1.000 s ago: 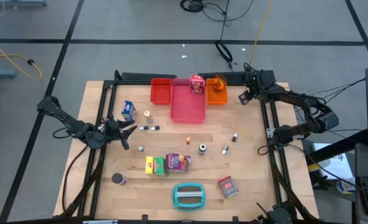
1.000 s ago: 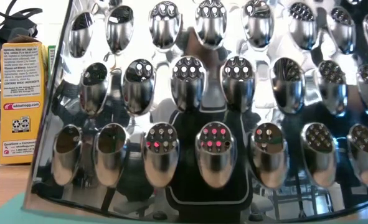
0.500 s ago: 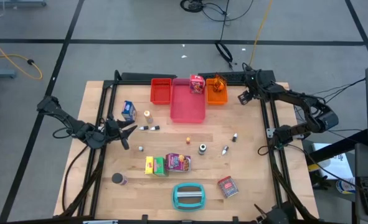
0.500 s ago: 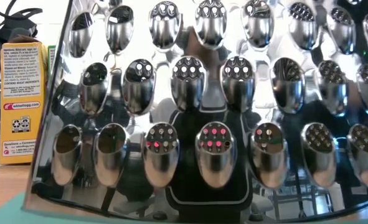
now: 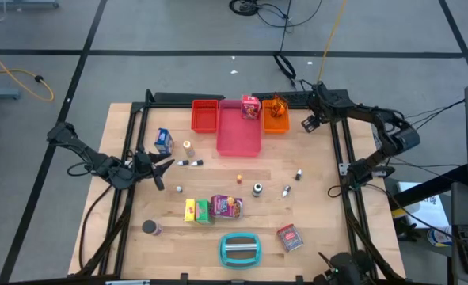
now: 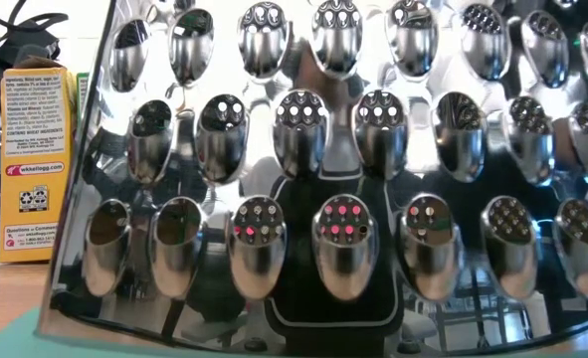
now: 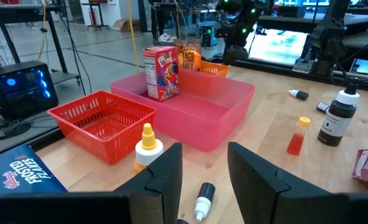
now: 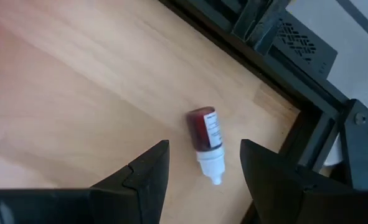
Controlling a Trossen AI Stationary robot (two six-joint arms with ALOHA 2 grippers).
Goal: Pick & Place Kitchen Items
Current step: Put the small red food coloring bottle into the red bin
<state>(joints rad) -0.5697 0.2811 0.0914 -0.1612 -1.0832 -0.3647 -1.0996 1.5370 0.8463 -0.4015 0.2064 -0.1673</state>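
Blue "Frosted Flakes" box (image 7: 18,174) lies beside open left claw (image 7: 202,180); right claw (image 8: 203,165) open.

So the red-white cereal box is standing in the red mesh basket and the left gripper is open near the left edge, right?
Not quite: the red-white cereal box stands in the pink tray, not the red mesh basket, as the left wrist view shows. The left gripper is indeed open near the left edge.
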